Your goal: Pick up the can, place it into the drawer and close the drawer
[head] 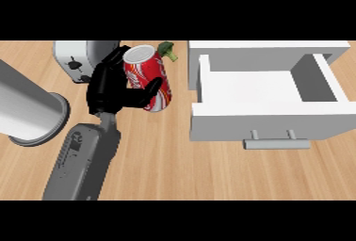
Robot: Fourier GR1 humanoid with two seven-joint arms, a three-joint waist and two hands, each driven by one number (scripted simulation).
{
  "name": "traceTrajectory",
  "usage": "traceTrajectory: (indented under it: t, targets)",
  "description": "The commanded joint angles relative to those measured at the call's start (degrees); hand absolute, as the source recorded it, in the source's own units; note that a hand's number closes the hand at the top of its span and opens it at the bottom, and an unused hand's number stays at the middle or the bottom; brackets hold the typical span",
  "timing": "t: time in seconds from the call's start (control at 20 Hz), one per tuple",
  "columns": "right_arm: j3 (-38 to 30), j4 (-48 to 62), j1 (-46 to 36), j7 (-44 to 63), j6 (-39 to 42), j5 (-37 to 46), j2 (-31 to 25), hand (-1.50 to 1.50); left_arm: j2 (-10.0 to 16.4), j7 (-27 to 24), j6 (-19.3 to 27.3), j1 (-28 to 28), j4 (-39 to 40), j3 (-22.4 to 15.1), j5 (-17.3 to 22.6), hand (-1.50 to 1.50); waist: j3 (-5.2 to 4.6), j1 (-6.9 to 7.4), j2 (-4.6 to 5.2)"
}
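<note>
Forearm (pixel 83 160) in grey colour comes in from the lower edge at the left part of the view and goes up over the wooden tabletop (pixel 208 174). At the right, nearest to the viewer, is the white front of the drawer (pixel 327 94) with its grey bar handle (pixel 277 143). The drawer is pulled open, and its inside is white.

At the end of the forearm is the left robot hand (pixel 104 92), black, and it is closed around the can (pixel 149 77). The thumb (pixel 149 89) is curled across the front side of the can, and the fingers (pixel 111 59) go around its left and back side. The can is red with white marks and a silver top. It is tilted, with the top leaning away and to the left. It is at the left of the drawer, near its left wall but outside of it. Whether its bottom touches the tabletop, I cannot tell.

At the left edge lies a big grey cylinder (pixel 24 106) with a wider rim at its end.

Farther back, behind the hand, stands a light grey toaster (pixel 73 59). Just behind the top of the can a small green vegetable (pixel 167 49) shows.

The right robot hand is not seen in the view.
</note>
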Motion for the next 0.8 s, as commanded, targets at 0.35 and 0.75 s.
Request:
traceTrajectory:
  t: [0.35,0.75]
  targets:
    - [1.32,-0.48,1.21,-0.70,-1.55,0.77,0.27,-1.50,-0.13,7.03,8.85,-15.75,5.99,-2.27,-1.84,1.50,0.00,-0.26,0.04]
    - [0.45,0.34,-4.62,3.07,-2.69,0.23,-2.03,-1.50,-0.14,3.00,15.11,-25.19,16.14,-8.16,4.19,1.50,-0.01,-0.60,0.19]
